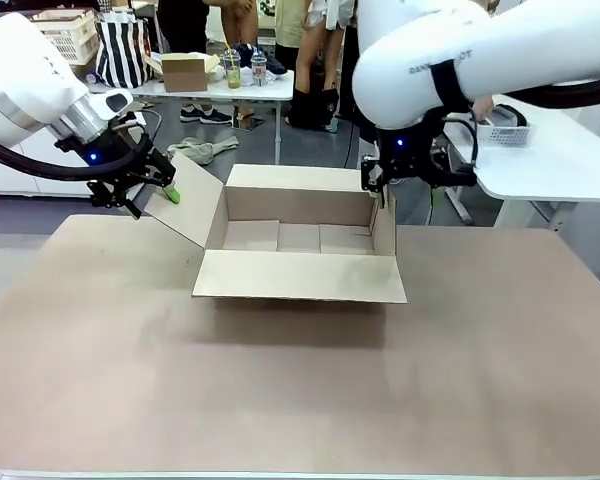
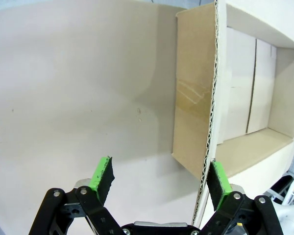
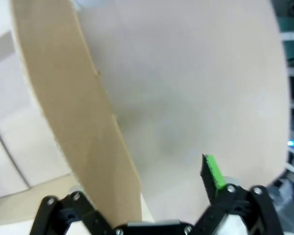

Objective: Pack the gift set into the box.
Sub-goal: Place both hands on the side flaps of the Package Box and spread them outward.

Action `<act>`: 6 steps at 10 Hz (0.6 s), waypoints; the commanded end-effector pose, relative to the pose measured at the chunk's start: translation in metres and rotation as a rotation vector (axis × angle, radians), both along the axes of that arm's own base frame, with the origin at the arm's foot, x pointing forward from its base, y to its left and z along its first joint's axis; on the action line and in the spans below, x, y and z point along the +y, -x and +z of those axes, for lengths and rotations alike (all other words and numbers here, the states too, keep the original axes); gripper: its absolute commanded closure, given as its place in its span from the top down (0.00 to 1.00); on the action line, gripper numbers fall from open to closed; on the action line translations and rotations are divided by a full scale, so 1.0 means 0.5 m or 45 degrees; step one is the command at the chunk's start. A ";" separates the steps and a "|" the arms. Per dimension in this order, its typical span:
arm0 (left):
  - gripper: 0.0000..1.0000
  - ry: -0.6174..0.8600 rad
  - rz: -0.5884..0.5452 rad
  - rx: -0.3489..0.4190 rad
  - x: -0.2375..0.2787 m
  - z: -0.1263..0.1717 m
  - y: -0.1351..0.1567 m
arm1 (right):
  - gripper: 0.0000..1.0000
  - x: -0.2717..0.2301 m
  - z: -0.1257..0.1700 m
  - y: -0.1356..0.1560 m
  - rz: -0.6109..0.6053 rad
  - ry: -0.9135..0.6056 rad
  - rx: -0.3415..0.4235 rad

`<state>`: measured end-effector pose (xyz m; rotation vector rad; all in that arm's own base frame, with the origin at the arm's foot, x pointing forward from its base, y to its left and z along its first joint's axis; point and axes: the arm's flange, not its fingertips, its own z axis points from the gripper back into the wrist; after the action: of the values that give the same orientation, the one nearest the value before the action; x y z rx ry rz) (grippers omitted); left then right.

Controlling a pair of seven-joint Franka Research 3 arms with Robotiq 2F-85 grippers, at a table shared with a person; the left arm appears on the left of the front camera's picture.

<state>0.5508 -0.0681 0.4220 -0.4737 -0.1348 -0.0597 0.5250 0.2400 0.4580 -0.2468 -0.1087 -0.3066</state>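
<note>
Step, flaps-open stage: box point(image 1: 300, 237) mid-table point(image 1: 280, 390), empty; L hand point(image 2: 159, 177) open astride left flap point(image 1: 187, 205), R hand point(image 1: 376, 186) open astride right flap point(image 1: 385, 228); gift set point(image 1: 503, 129) on side table point(image 1: 570, 165), unpacked; next prob. fetch basket & lower in

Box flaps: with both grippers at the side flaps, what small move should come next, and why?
Probably close the left gripper on the left flap: its jaws stand open astride the flap's edge, not gripping it. Holding the flap back would leave the box open for the gift set.
</note>
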 end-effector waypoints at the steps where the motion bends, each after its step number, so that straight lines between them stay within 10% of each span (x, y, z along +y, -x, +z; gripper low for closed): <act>1: 1.00 -0.014 0.014 0.004 -0.002 0.003 0.001 | 1.00 -0.080 -0.028 0.054 0.031 -0.192 -0.024; 6: 1.00 -0.014 0.014 0.004 -0.002 0.003 0.001 | 1.00 -0.237 -0.080 0.087 0.106 -0.665 -0.136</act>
<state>0.5508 -0.0682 0.4220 -0.4737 -0.1349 -0.0598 0.4899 0.1363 0.4322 0.1993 -0.1667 -0.3100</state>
